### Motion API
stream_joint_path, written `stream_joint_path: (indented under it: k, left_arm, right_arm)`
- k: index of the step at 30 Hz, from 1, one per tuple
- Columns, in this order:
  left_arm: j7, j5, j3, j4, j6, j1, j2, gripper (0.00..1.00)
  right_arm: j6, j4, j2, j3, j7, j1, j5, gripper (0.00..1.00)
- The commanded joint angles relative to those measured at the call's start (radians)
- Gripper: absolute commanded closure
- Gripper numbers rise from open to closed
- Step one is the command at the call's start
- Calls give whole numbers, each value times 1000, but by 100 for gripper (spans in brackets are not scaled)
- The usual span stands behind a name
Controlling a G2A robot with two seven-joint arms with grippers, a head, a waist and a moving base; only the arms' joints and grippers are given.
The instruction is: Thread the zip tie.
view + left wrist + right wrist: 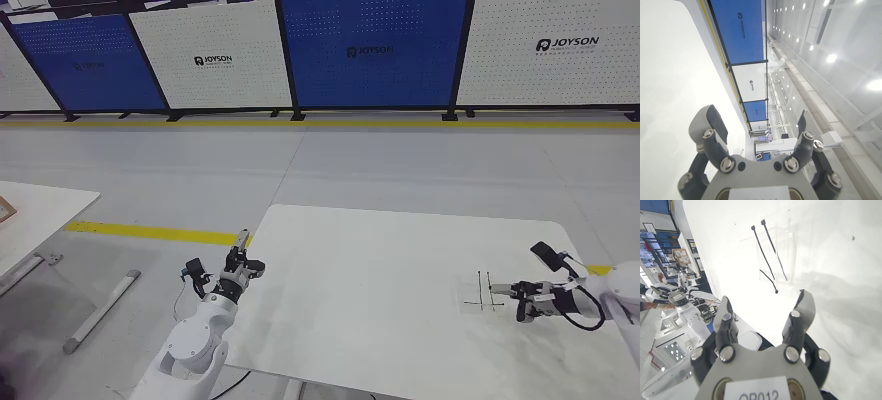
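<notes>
White table [380, 300]; blue, white partition panels [375, 50] behind; yellow floor line [150, 233].

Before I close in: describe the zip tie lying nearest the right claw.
The nearest zip tie is black, thin, plastic-looking, slightly curved and shorter than the two long ties beside it. It lies flat and unthreaded on the white table, its square head toward the open right claw. Nothing grips it; whether it touches its neighbour is unclear.

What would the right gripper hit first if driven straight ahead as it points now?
Probably the short curved zip tie, whose head lies just ahead of the open right gripper. Two longer zip ties lie beyond it. The gripper's height above the table is unclear, so it could pass over.
</notes>
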Motion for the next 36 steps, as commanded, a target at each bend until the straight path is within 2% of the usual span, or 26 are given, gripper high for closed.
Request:
stream_joint_path:
  k: [1, 9, 12, 19, 26, 29, 36]
  left_arm:
    - [0, 0, 0, 0, 0, 0, 0, 0]
    - [0, 0, 0, 0, 0, 0, 0, 0]
    - [0, 0, 0, 0, 0, 0, 0, 0]
    - [0, 0, 0, 0, 0, 0, 0, 0]
    - [0, 0, 0, 0, 0, 0, 0, 0]
    - [0, 0, 0, 0, 0, 0, 0, 0]
    - [0, 0, 0, 0, 0, 0, 0, 0]
  right_arm:
    - [10, 3, 0, -4, 0, 1, -5, 51]
    - [45, 39, -10, -37, 4, 26, -30, 52]
    - [51, 60, -15, -49, 1, 42, -29, 60]
    - [54, 81, -24, -71, 2, 65, -44, 62]
    - [70, 99, -34, -96, 0, 84, -55, 75]
    - [69, 106, -37, -101, 2, 90, -57, 73]
    - [66, 122, -42, -113, 8, 101, -61, 76]
